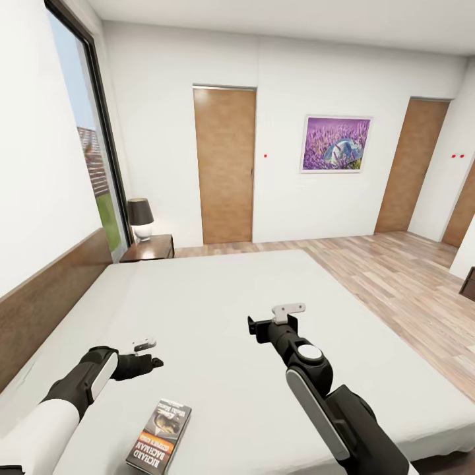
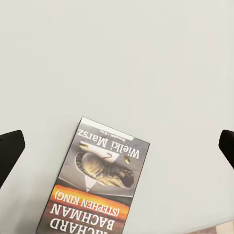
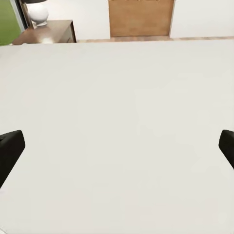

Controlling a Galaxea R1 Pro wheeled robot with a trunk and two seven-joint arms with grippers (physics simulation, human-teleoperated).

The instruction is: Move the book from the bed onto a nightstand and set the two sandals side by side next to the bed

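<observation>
From the head camera, we see the Bachman paperback point(image 1: 159, 437) flat on the bed point(image 1: 218, 310), just nearer us than our left gripper point(image 1: 146, 353); our right gripper point(image 1: 264, 324) hovers farther off. Through the left wrist, wide-spread fingers point(image 2: 10, 148) frame the book lengthwise. Through the right wrist, fingers point(image 3: 9, 146) gape over bare mattress.

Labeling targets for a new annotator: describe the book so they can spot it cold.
Start at the big pale bed; near its front edge, just ahead of the left pincer, lies the book. It is a thin, flat paperback with a dark cover, an orange band and white "RICHARD BACHMAN" lettering, the one loose item on the mattress.
</observation>
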